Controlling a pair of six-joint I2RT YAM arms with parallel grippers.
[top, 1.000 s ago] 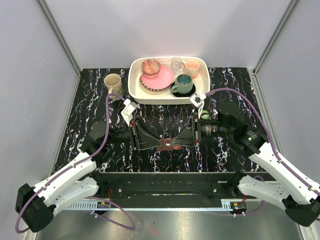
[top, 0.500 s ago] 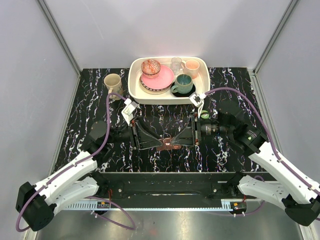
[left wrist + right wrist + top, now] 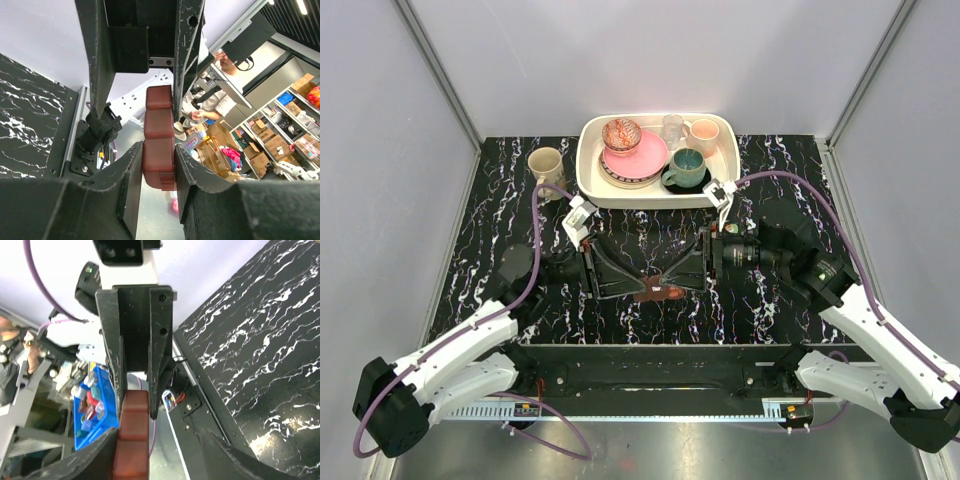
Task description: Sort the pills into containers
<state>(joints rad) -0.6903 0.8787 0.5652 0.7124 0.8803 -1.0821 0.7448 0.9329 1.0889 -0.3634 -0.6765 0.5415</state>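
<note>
The containers are one small dark-brown oblong case point(image 3: 658, 292) with a row of compartments, held well above the table's near middle. My left gripper point(image 3: 642, 289) is shut on its left end; in the left wrist view both fingers press the case point(image 3: 159, 150) from either side. My right gripper point(image 3: 674, 283) faces it from the right and stands open. In the right wrist view the case point(image 3: 132, 440) lies against one finger point(image 3: 102, 452), and the other finger point(image 3: 220, 450) stands well clear of it. No pills are in view.
A white tray point(image 3: 588, 180) of crockery stands at the back middle, with a beige mug point(image 3: 546, 163) to its left. Purple cables loop over both arms. Grey walls close the table at the left, right and back.
My right gripper's jaws have spread apart and let go of the case's right end. The left gripper still holds the case in about the same place.
</note>
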